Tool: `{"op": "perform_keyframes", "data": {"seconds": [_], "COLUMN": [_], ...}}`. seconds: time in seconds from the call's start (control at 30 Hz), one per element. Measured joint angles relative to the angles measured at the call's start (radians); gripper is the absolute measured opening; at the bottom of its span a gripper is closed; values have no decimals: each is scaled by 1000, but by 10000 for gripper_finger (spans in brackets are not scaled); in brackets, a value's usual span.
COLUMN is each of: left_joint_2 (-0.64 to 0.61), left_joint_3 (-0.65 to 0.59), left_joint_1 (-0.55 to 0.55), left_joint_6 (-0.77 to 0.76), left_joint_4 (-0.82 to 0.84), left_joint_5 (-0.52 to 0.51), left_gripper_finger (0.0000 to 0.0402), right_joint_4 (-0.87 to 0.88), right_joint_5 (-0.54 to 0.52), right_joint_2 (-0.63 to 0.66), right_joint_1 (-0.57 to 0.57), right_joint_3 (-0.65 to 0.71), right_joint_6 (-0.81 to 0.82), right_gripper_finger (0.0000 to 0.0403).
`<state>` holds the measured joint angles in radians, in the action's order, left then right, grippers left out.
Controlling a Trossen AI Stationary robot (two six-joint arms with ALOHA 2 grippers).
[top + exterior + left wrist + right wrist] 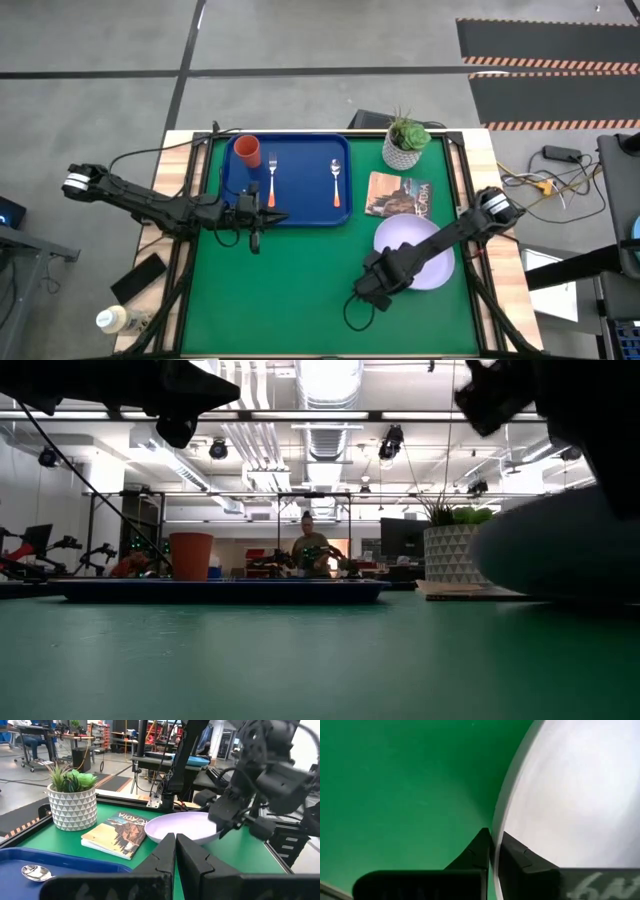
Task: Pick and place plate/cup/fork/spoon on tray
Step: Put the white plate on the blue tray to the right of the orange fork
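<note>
The plate (420, 250) is being lifted off the green mat (300, 290) near the table's right side, close to the corner of a book (400, 195), well apart from the tray (300, 210). The right gripper (492, 851) is clenched on its rim, one finger on each side of the edge. I'd say the plate is the last piece to go: the cup (247, 151), fork (271, 180) and spoon (336, 180) already lie on the tray.

To do this well, the grip wants to stay firm on that thin edge, since a wide smooth plate held at one point will likely tip or slide. Lift it level, clear the tray's raised rim, and set it in the bare blue patch between fork and spoon, or nudge neither.

The plate is pale lavender, glossy, shallow and round. The tray is dark blue plastic with rounded corners. The left gripper (175, 851) hangs pressed closed at the tray's front edge, waiting. A potted plant (405, 142) stands behind the book.
</note>
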<state>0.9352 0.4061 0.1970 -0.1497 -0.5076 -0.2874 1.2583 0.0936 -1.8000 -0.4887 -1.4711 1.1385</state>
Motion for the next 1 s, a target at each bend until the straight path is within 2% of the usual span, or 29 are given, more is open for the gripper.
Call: {"op": "perform_keyframes", "data": {"seconds": [0.17,0.4,0.63,0.87,1.0], "left_joint_2": [0,0,0,0,-1], "left_joint_3": [0,0,0,0,0], "left_joint_1": [-1,-1,0,-1,0], "left_joint_6": [0,0,0,0,0], "left_joint_4": [0,0,0,-6,-14], "left_joint_5": [0,0,0,0,0], "left_gripper_finger": [0,0,0,0,0], "right_joint_4": [40,74,37,-163,-196], "right_joint_5": [-38,-252,-445,-478,-476], "right_joint_2": [-1,-3,-4,-5,-31], "right_joint_1": [-7,-15,-16,40,89], "right_joint_3": [-121,-286,-366,-353,-350], "right_joint_6": [-37,-156,-431,-711,-837], "right_gripper_finger": [10,10,10,10,10]}}
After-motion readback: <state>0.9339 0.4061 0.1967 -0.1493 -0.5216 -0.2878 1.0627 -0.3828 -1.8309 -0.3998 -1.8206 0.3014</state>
